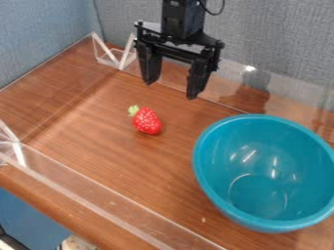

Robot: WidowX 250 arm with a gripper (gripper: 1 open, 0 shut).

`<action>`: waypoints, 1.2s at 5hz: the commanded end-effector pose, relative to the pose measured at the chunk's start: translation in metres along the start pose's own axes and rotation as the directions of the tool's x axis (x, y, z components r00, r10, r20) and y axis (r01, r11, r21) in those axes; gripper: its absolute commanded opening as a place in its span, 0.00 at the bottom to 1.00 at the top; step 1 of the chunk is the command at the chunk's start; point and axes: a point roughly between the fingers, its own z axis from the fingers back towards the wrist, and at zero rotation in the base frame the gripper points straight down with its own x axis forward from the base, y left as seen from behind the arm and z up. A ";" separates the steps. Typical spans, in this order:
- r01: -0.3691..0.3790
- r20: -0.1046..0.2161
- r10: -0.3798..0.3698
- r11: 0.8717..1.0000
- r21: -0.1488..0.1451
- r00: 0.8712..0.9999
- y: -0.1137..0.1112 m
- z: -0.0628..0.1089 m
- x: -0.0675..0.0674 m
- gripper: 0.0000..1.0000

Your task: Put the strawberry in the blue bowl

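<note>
Red strawberry [147,121] in full view, blue bowl [265,172] cropped at right, pincer [174,82] wide open, empty.

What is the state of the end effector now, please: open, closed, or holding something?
End effector: open, holding nothing, above the table behind the strawberry.

Wooden table [92,103], strawberry [147,121] lying near centre, blue bowl [265,171] beside it

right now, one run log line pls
gripper: open, empty, above table | strawberry: on table, untouched | blue bowl: empty
</note>
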 end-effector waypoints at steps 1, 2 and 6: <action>-0.032 0.005 0.032 0.999 0.003 0.999 0.016 -0.010 0.002 1.00; -0.070 -0.010 0.070 0.997 0.012 0.997 0.037 -0.031 0.007 1.00; -0.103 0.003 0.103 0.995 -0.011 0.995 0.056 -0.063 0.012 1.00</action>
